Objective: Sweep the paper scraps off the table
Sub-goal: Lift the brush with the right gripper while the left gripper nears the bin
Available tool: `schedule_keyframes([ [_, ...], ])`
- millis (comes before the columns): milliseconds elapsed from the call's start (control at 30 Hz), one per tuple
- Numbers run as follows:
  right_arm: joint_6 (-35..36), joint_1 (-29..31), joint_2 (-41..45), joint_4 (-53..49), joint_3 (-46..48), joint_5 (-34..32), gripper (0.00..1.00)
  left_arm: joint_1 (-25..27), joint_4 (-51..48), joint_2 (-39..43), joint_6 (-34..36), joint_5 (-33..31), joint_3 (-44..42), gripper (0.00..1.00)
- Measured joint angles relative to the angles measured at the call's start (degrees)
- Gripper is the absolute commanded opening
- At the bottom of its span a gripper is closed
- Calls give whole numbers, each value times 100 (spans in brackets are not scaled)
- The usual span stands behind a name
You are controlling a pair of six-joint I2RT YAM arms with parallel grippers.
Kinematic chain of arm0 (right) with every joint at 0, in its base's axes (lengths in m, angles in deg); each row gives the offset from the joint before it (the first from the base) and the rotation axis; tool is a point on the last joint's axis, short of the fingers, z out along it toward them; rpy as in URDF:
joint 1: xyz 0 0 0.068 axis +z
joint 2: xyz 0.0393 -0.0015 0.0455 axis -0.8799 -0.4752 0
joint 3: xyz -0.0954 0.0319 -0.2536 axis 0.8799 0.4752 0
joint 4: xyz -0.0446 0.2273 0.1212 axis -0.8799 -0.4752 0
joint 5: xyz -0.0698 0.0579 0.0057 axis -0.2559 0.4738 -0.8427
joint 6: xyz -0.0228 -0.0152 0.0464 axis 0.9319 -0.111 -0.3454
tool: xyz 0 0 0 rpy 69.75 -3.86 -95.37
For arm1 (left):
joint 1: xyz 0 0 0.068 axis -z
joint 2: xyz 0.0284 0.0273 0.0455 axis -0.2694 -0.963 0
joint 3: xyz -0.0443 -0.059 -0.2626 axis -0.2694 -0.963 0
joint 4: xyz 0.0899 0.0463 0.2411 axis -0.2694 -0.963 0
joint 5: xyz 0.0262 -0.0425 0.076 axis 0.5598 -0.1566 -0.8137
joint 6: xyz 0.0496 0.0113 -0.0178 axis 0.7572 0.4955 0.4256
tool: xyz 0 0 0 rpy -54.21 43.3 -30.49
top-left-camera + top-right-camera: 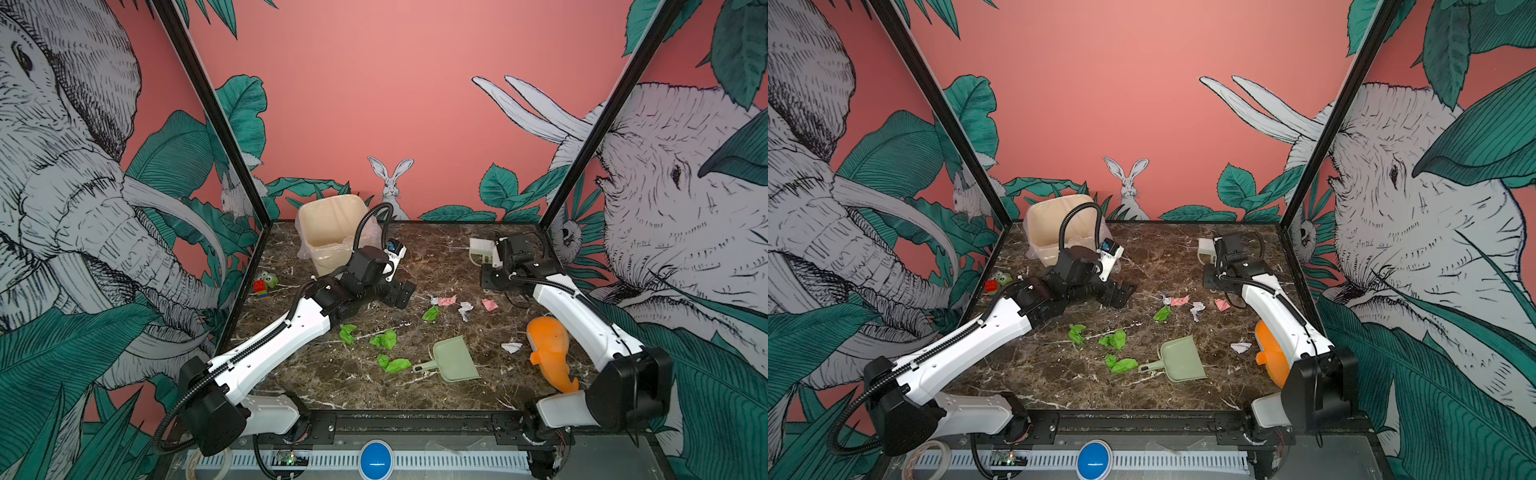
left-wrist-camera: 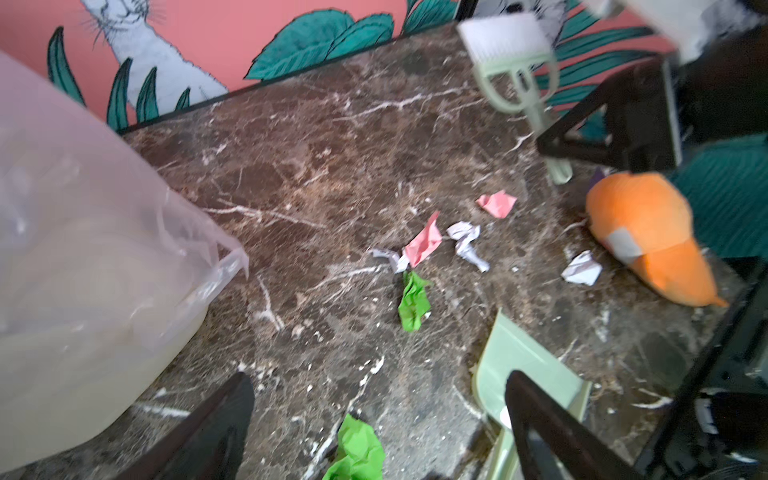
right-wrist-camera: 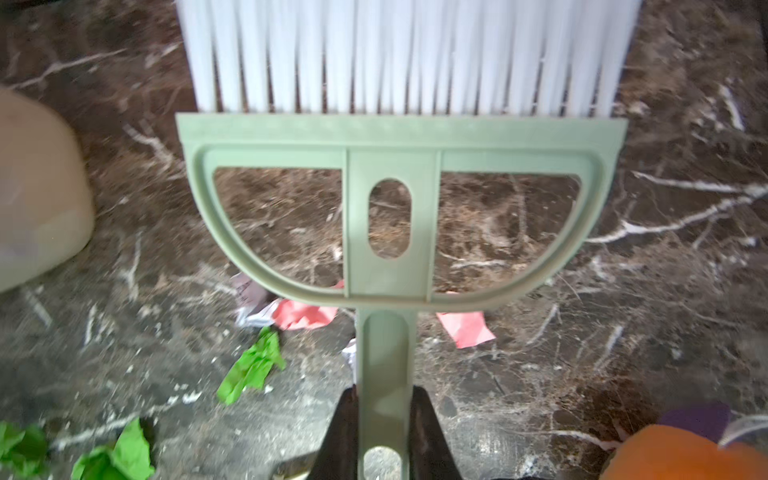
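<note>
Marble table [image 1: 436,249] lies bare behind the paper scraps [image 1: 386,340]; dustpan [image 1: 455,359] sits empty. Left gripper [image 1: 404,296] gapes, right gripper [image 3: 384,401] pinches brush [image 3: 390,137].

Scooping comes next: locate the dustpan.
In both top views the dustpan lies front-centre on the table, handle beside a green paper scrap, orange toy to its right.

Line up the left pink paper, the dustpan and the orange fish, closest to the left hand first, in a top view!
1. Left pink paper, just right of the left hand.
2. Dustpan, nearer the front edge, middle.
3. Orange fish, far right side.
</note>
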Motion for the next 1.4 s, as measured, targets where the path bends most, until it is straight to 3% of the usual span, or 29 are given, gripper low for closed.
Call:
schedule_keyframes([
  [333, 494, 1346, 210, -332, -649, 407, 0, -549, 837, -391, -645, 1274, 118, 94],
  [533, 511, 1829, 197, -452, -999, 470, 0, -1091, 1683, -407, -1329, 1864, -138, 93],
  [700, 505, 2098, 24, -511, -1202, 470, 0, -1110, 2194, -479, -1665, 2225, -151, 89],
  [967, 426, 2310, -96, -483, -1338, 446, 0, -1110, 2837, -732, -2184, 2669, -238, 74],
  [1400, 372, 2406, -96, -446, -1405, 289, 0, -1049, 2966, -787, -2430, 2863, -297, 49],
])
